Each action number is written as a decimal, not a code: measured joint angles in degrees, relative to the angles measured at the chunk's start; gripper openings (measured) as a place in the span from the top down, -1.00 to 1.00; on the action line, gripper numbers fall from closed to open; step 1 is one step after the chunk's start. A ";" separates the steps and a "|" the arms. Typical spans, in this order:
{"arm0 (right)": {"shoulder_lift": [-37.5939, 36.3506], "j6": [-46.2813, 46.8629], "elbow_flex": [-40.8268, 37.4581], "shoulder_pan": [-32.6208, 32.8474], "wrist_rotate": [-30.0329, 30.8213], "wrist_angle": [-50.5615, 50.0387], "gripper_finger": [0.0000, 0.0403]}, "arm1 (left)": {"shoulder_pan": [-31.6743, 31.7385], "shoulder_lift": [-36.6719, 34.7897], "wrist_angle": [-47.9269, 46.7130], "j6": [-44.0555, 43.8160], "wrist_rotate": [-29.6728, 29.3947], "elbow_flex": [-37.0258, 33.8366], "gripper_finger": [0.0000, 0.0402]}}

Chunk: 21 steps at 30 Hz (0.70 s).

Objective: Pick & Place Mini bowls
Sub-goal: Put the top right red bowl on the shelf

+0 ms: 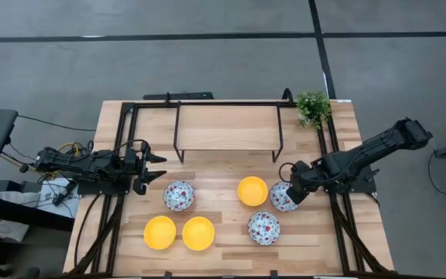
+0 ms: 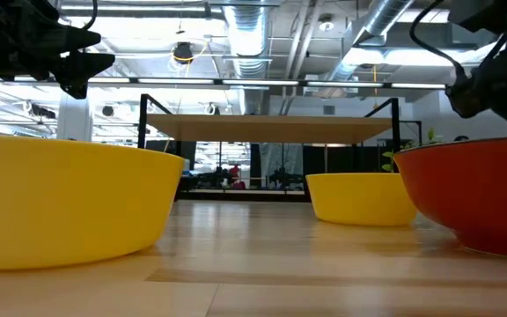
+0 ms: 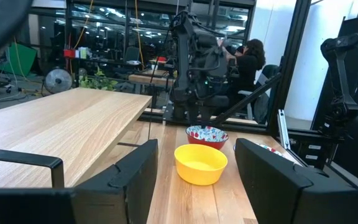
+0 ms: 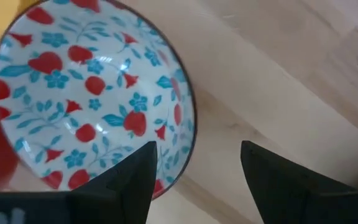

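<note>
Six mini bowls rest on their bases on the table. Three are yellow [image 1: 252, 191], [image 1: 159, 232], [image 1: 198, 233]. Three are white with red-and-blue flowers [image 1: 179, 195], [image 1: 263, 227], [image 1: 283, 198]. My right gripper [image 1: 291, 194] is open and points down over the floral bowl nearest the table's right edge [image 4: 92, 99]. One finger [image 4: 135, 180] is above the bowl's inside and the other [image 4: 278, 180] is outside its rim [image 4: 190, 143]; no touch shows. My left gripper [image 1: 152, 167] waits open near the table's left edge, above the surface.
A raised wooden shelf on a black frame [image 1: 227, 128] stands at the middle of the table's far side. A small green plant [image 1: 313, 107] stands at the far right corner. Black frame rails run along both sides. A person [image 3: 250, 53] sits in the room beyond the table.
</note>
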 joint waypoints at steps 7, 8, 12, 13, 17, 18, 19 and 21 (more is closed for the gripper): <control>0.02 1.42 -3.76 -0.03 0.54 5.74 -0.10 | 0.00 0.00 0.00 0.00 0.01 0.02 -0.06; 0.02 1.55 -3.85 -0.03 1.16 6.00 -0.10 | 0.00 -0.02 0.00 0.00 0.02 0.02 -0.06; 0.02 1.53 -3.88 -0.05 2.75 6.01 -0.09 | -0.02 -0.01 0.00 0.00 0.02 0.02 -0.06; 0.02 1.53 -3.88 -0.07 2.75 6.01 -0.07 | 0.00 0.00 0.00 0.00 0.02 0.02 -0.06; 0.02 1.53 -3.88 -0.07 2.73 6.03 0.03 | -0.01 0.00 0.02 0.00 0.00 0.02 -0.06; 0.02 1.53 -3.88 -0.07 2.77 6.05 0.06 | -0.02 0.00 0.02 0.00 0.02 0.02 -0.06; 0.02 1.53 -3.88 -0.07 2.92 6.10 0.09 | -0.02 -0.02 0.02 0.00 0.02 0.02 -0.06; 0.07 1.53 -3.88 -0.07 2.98 6.15 0.14 | -0.01 -0.01 0.01 0.00 0.01 0.01 -0.06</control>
